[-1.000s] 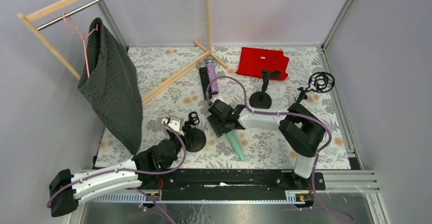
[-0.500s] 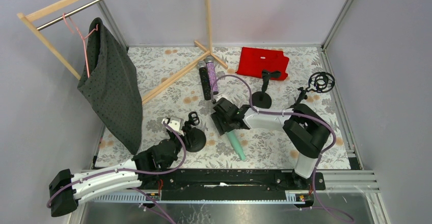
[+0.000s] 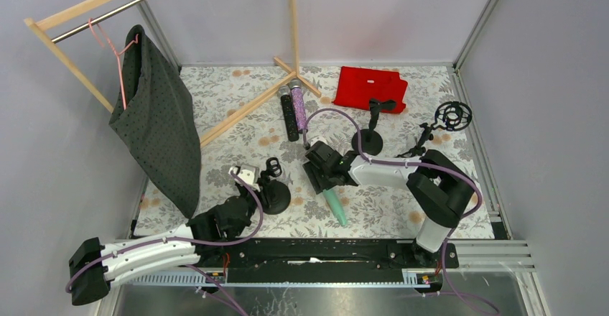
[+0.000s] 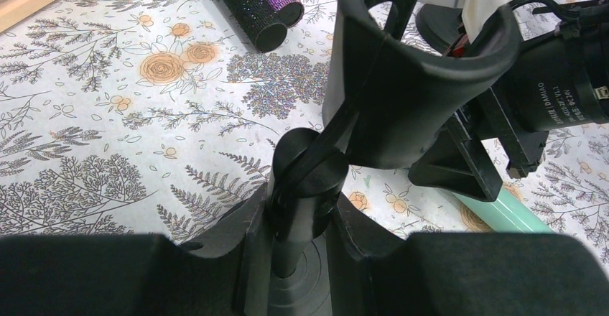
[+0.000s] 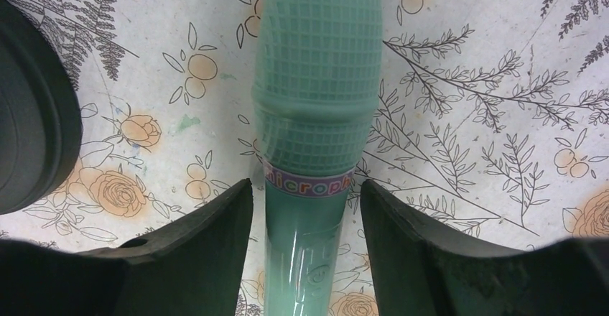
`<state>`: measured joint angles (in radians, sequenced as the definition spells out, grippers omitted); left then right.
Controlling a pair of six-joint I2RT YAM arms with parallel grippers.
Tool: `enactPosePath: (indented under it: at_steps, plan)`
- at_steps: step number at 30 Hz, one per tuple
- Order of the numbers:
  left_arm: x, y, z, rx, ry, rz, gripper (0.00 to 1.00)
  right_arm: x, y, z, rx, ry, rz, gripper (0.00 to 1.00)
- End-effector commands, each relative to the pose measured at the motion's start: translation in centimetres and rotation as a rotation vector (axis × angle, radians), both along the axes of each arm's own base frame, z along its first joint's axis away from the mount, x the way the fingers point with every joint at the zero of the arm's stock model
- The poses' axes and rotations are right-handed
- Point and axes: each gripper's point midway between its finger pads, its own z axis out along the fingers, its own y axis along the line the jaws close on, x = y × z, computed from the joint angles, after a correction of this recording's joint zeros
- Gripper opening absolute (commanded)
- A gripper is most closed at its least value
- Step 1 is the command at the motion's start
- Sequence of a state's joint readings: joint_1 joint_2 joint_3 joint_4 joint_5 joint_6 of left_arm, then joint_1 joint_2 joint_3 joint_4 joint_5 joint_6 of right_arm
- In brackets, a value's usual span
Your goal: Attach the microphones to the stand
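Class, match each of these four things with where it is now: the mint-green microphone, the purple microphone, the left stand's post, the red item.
1 mint-green microphone
2 purple microphone
3 stand post
4 red item

A at the table's far edge
B clamped in the left gripper
C straddled by the right gripper
D beside the black microphone

Pairs: 1-C, 2-D, 3-B, 4-A

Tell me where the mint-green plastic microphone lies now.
In the top view, the mint-green plastic microphone lies on the floral table near the centre, between the fingers of the right gripper, just right of the black round-based stand.
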<state>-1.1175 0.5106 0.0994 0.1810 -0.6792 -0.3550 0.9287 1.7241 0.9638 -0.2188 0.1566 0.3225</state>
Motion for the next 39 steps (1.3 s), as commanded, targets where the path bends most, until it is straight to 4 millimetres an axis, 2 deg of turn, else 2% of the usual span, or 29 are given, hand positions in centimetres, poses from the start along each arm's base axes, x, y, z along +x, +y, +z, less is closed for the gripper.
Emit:
enactPosePath:
  at_steps: [1, 4, 8, 12, 14, 17, 22, 28, 35, 39]
  plan:
    - [0.2, -1.2, 2.7, -0.076, -0.028, -0.020, 0.00, -2.0, -1.7, -2.9, -0.097, 0.122, -0.001, 0.63]
    - [0.3, -1.2, 2.6, -0.074, -0.027, -0.018, 0.00, -1.6, -1.4, -3.1, -0.112, 0.124, 0.004, 0.61]
    - [0.3, -1.1, 2.6, -0.074, -0.028, -0.016, 0.00, -1.4, -1.5, -3.0, -0.112, 0.111, -0.012, 0.51]
    - [0.3, -1.2, 2.7, -0.074, -0.030, -0.018, 0.00, -1.3, -2.4, -2.4, -0.109, 0.071, -0.040, 0.33]
    - [0.1, -1.3, 2.9, -0.075, -0.039, -0.036, 0.00, -0.7, -3.0, -1.3, -0.110, 0.023, -0.068, 0.23]
    - [-0.2, -1.7, 3.1, -0.078, -0.064, -0.077, 0.00, 0.0, -3.8, 0.6, -0.103, -0.043, -0.100, 0.00]
    - [-0.4, -2.1, 3.7, -0.066, -0.092, -0.114, 0.01, 0.3, -3.9, 4.7, -0.004, -0.132, -0.106, 0.00]
    - [-0.9, -3.1, 4.6, -0.082, -0.103, -0.176, 0.04, -0.5, -4.5, 9.4, 0.159, -0.224, -0.120, 0.00]
    - [-1.7, -6.0, 6.0, -0.119, -0.133, -0.302, 0.00, -2.0, -5.5, 15.2, 0.418, -0.349, -0.122, 0.00]
    - [-2.3, -7.9, 7.0, -0.194, -0.167, -0.376, 0.00, -2.8, -6.1, 17.3, 0.517, -0.402, -0.113, 0.00]
